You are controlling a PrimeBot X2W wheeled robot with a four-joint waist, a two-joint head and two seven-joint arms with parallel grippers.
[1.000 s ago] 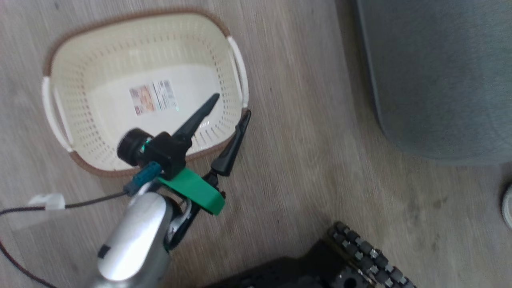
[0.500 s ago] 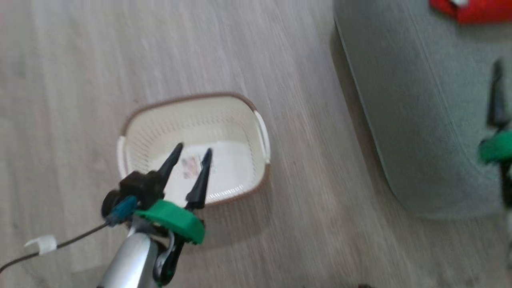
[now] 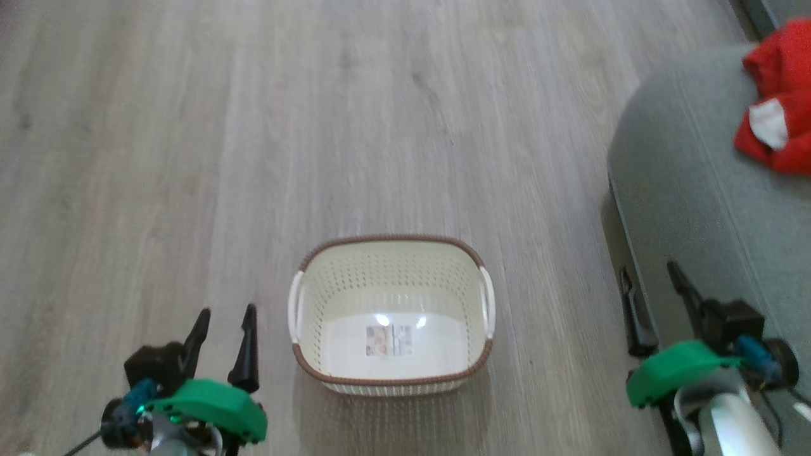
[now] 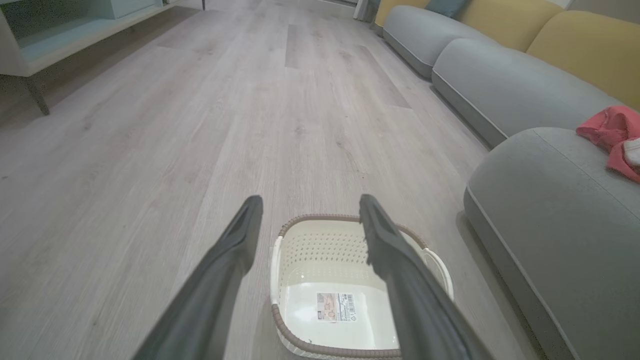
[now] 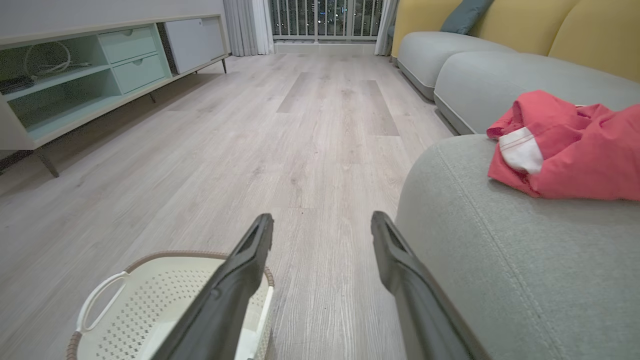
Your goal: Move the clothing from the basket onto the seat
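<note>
Over seat (image 3: pixel 684 190) edge, perhaps: right jaws, parted; left jaws parted over open floor (image 3: pixel 190 190).

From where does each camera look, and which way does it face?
Head view: on the head, facing down at the floor and empty basket; left gripper lower left, right gripper lower right.
Left wrist view: on the left wrist, facing forward over the basket; own two fingers.
Right wrist view: on the right wrist, facing forward beside the seat; own two fingers.
Shared: both wrist views show the red clothing on the seat.
</note>
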